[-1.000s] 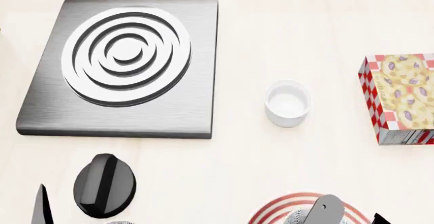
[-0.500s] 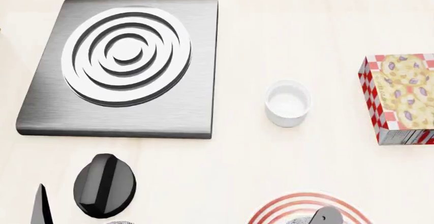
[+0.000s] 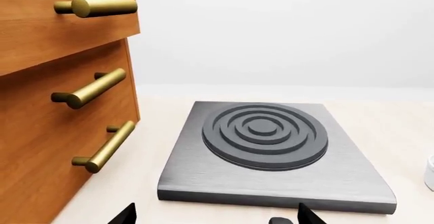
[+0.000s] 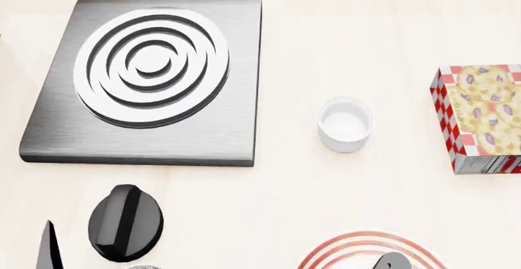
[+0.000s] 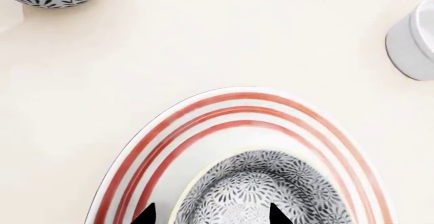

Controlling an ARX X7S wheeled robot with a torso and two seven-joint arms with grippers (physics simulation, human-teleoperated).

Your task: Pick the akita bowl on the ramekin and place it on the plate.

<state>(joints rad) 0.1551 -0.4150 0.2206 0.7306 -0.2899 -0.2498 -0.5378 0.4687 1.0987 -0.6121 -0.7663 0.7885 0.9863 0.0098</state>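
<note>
While akita bowl point(image 5: 261, 193) sits on plate point(image 5: 203, 117) (ramekin point(image 4: 345, 124) apart), pincer perhaps open.

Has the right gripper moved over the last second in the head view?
Yes. The right gripper has dropped toward the frame's bottom edge, showing less against the plate.

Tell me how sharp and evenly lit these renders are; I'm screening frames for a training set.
Head view: sharp, flat bright light, a faint soft shadow beside the ramekin, the plate cropped at the edge. Left wrist view: crisp, the burner plate darker, with a blank pale background. Right wrist view: sharp, washed-out counter, the akita bowl on the plate cut off, fingers showing only as dark tips.
</note>
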